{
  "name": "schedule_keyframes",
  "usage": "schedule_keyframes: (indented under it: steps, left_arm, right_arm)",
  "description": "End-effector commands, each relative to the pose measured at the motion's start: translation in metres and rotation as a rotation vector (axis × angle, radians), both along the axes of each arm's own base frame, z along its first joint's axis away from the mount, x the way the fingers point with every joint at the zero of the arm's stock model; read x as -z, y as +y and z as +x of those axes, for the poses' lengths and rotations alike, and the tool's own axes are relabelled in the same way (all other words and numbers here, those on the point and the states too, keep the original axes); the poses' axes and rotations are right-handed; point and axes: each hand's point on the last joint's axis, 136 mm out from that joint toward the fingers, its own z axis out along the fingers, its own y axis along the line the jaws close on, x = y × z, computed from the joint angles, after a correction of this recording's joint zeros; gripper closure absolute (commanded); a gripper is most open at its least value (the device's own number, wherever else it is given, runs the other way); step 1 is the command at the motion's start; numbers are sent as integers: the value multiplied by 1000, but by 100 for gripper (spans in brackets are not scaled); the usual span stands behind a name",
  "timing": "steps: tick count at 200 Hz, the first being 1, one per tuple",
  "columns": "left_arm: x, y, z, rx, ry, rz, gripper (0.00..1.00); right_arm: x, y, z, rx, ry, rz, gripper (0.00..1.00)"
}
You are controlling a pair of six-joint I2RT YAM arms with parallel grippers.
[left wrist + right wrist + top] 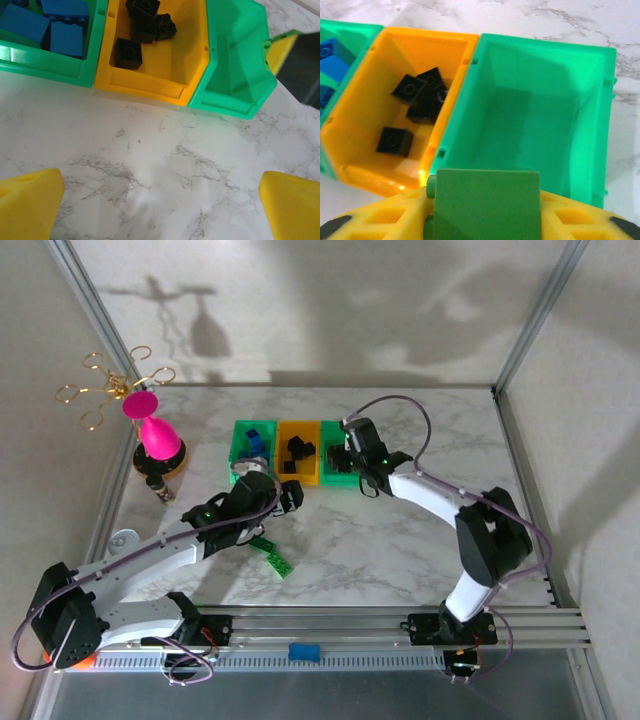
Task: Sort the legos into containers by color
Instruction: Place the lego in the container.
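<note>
1. The green brick (485, 205) is pinched in the right tool (352, 452), flat face up, at the near rim of the right green bin (600, 100). That bin ends the row by the surface's (420, 550) far edge.
2. Step in hand, as I judge it: drop green into that bin. No bricks show inside it in the right wrist view.
3. To do it well, carry the brick forward past the near rim until it is over the bin floor, then release. Releasing too early risks a bounce off the rim onto the surface.
4. Keep away from the wall shared with the orange bin (370, 90). The black legos (420, 95) sit just across it, and a drift to that side would mix the colours.
5. Release low, because the brick is light and likely to hop.
6. The blue legos (65, 35) are in the left green bin (60, 67), so that colour looks sorted.
7. The left tool (160, 202) has its jaws spread wide and holds nothing. It hovers over bare surface just on the near side of the bins.
8. A green plate (272, 558) lies toward the near edge, left of centre, beside the left arm. It is probably the next pick.
</note>
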Motion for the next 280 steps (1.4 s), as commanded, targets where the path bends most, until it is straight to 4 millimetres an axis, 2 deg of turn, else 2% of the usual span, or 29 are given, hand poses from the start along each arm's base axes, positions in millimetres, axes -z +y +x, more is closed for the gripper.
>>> schedule_keyframes:
  steps: [1, 34, 64, 92, 120, 141, 183, 203, 208, 228, 280]
  left_arm:
    - [-16, -5, 10, -23, -44, -10, 0]
    - [-12, -5, 14, -27, -40, 15, 1]
    - [-10, -5, 16, -32, -38, 26, 0]
    - [-11, -3, 18, -38, -44, 42, 0]
    - [-18, -3, 18, -42, -52, 40, 0]
    - [-23, 0, 14, -41, -56, 31, 0]
    - [-26, 24, -5, -78, -53, 35, 1]
    - [-23, 38, -15, -100, -40, 46, 1]
    - [-21, 41, -18, -107, -34, 48, 0]
    - [-12, 51, -26, -129, -4, 67, 0]
    - [9, 73, -44, -187, 42, 81, 0]
  right_arm:
    - [0, -1, 25, 24, -43, -46, 52]
    - [18, -6, 53, 59, -31, -78, 49]
    - [28, -9, 66, 69, -31, -110, 48]
    - [26, -12, 69, 80, -32, -112, 45]
    - [7, -5, 58, 35, -54, -60, 43]
    - [-6, 0, 40, -4, -61, -47, 41]
    - [-19, 12, -16, -116, -45, -2, 36]
    - [-18, 18, -43, -168, -37, 1, 35]
    - [-18, 29, -57, -208, -36, 4, 34]
    - [-16, 42, -88, -280, -34, 3, 32]
    - [-3, 66, -148, -390, 6, 42, 29]
